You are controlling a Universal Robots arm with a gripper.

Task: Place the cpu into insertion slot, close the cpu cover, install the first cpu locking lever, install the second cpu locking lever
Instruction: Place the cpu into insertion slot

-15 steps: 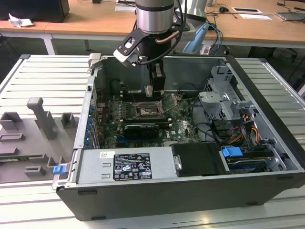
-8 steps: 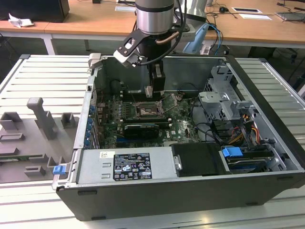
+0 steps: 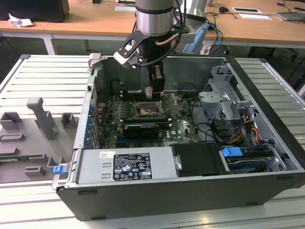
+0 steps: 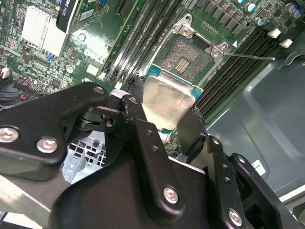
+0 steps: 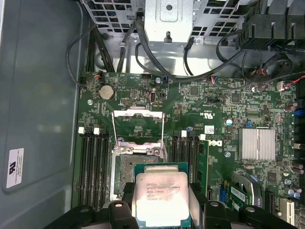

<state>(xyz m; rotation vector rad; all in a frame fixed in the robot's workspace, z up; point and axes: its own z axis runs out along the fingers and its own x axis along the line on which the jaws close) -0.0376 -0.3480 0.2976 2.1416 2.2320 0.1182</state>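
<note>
My gripper (image 5: 162, 202) is shut on the cpu (image 5: 162, 195), a flat square chip with a pale metal top held by its two opposite edges between black fingers (image 5: 125, 192). In the second wrist view the cpu (image 4: 167, 101) hangs tilted just above and beside the insertion slot (image 4: 188, 55). The insertion slot (image 5: 129, 169) is bare, a dark square socket in a silvery rim on the green board. The cpu cover (image 5: 138, 113) stands flipped open beyond the slot, with thin wire levers along its sides. In the exterior view the gripper (image 3: 150, 93) is low inside the case, over the slot (image 3: 145, 110).
Long black memory slots (image 5: 93, 167) flank the socket on both sides. A finned heat sink (image 5: 257, 144), black cables (image 5: 157, 62), a graphics card (image 3: 139, 130), the drive cage (image 3: 224, 102) and the power supply (image 3: 125, 166) crowd the case. Grey fixtures (image 3: 40, 114) stand on the table outside.
</note>
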